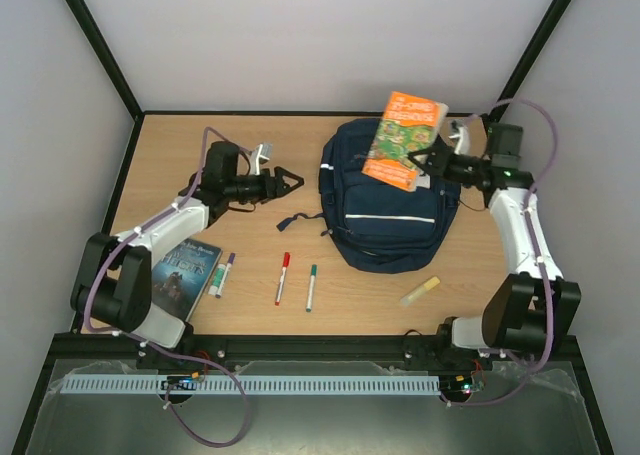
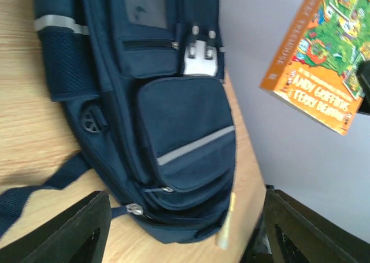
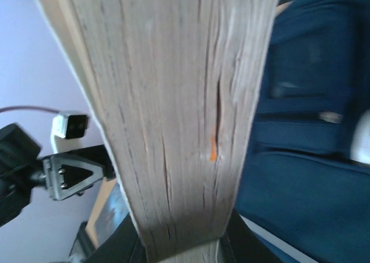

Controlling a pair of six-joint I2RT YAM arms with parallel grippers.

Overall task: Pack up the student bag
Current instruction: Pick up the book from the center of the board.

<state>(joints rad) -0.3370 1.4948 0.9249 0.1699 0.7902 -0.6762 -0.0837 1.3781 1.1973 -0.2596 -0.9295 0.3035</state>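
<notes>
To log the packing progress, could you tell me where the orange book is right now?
In the top view, the orange book is held in the right gripper, in the air above the far-right part of the student bag.

— What's cut off in the left wrist view?
— The orange book (image 2: 315, 60) at three o'clock, the student bag (image 2: 173, 130) at twelve.
— And the right wrist view?
— The book's pages fill it; the bag behind is blurred.
</notes>
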